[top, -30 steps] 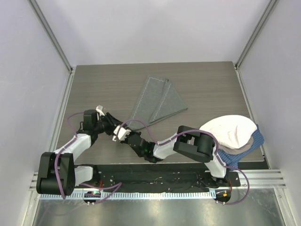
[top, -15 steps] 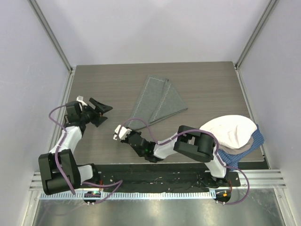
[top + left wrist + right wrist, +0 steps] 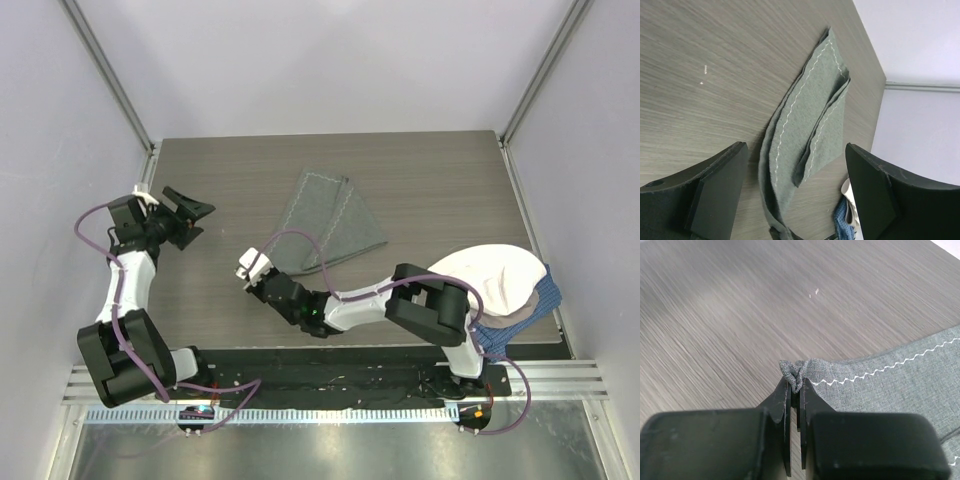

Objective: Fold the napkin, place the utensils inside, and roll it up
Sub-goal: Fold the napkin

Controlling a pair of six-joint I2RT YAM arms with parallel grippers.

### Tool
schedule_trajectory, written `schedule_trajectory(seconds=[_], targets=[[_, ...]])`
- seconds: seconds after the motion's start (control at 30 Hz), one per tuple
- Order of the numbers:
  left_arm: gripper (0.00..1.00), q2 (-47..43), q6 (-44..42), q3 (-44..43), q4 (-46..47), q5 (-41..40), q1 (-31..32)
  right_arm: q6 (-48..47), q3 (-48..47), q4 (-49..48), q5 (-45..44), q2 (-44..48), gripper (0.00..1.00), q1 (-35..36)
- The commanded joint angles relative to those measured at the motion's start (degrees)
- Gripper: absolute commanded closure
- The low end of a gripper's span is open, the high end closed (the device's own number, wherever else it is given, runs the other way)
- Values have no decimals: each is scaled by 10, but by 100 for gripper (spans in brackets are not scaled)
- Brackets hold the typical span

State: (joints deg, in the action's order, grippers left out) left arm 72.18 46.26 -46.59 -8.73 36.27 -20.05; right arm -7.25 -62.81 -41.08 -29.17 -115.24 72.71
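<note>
From above: swinging the left fingers (image 3: 188, 202), now spread wide and empty, off leftward, leaving the folded napkin (image 3: 335, 215) on the counter (image 3: 440, 170). Left wrist: facing that napkin (image 3: 812, 115), untouched. Right wrist: still pinching its near corner between shut right fingers (image 3: 781, 400), probably straightening the fold.

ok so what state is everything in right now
left gripper: jaws wide open, empty
right gripper: jaws shut on a corner of the napkin
napkin: folded in layers, lying on the table, one corner pinched
cream-white cloth: heaped at the table's right edge
blue checked cloth: crumpled, partly under the cream-white cloth
</note>
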Motion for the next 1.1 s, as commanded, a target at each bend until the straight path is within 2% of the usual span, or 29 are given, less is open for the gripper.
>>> schedule_trajectory(seconds=[0.0,0.23,0.53,0.87,1.07], targets=[[16,-1,-34,-33,-30,13,-7,74,-42,26,-2,61,99,-3],[16,-8,-57,-56,-52,-1,-8,176,-14,72,-41,125,99,-57],[16,-3,-68,-48,-56,-3,-8,299,87,94,-58,183,99,-135],[16,1,-74,-41,-54,-1,-8,356,173,80,-92,175,99,-183],[16,2,-75,-37,-54,1,-8,379,175,99,-106,160,99,-203]])
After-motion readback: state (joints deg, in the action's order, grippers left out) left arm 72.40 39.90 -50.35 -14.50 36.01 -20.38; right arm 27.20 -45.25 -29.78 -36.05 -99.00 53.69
